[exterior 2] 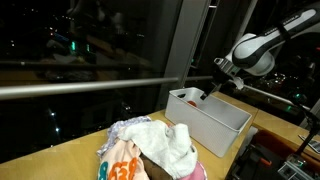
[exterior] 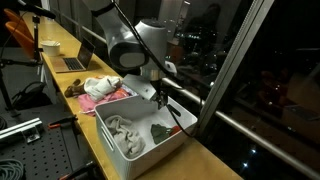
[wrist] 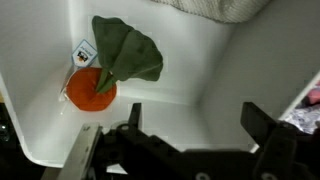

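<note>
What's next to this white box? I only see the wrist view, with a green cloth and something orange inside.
Observer: A pile of clothes lies on the counter, right beside the bin.
Operator: Is anything past the clothes?
Observer: Yes, a laptop sits open farther along the counter.
Operator: Where's my gripper?
Observer: The gripper hangs over the side of the bin nearest the window.
</note>
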Available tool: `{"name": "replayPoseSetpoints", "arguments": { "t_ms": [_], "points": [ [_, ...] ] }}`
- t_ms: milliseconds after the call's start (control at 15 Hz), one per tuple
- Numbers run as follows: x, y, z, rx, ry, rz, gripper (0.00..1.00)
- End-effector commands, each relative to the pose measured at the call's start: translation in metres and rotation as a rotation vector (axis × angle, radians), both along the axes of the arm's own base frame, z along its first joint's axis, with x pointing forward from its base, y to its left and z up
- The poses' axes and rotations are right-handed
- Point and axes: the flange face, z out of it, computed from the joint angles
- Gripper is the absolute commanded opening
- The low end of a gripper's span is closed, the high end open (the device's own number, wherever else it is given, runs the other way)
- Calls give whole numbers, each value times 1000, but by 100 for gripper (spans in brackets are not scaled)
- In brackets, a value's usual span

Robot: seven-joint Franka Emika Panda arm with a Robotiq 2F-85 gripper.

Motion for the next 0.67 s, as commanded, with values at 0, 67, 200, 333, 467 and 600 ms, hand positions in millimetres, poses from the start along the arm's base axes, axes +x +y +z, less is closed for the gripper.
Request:
{"name": "replayPoseSetpoints", "arguments": {
  "t_ms": [0, 67, 200, 333, 467, 600],
  "points": [
    [17, -20, -33, -24, -36, -20, 100],
    [21, -27, -42, -26, -39, -32, 100],
    [34, -41, -64, -39, -42, -48, 100],
    [50, -51, -85, -42, -44, -69, 100],
    [69, -58, -102, -40, -38, -85, 100],
    [84, -64, -119, -35, -28, -109, 100]
  ]
}}
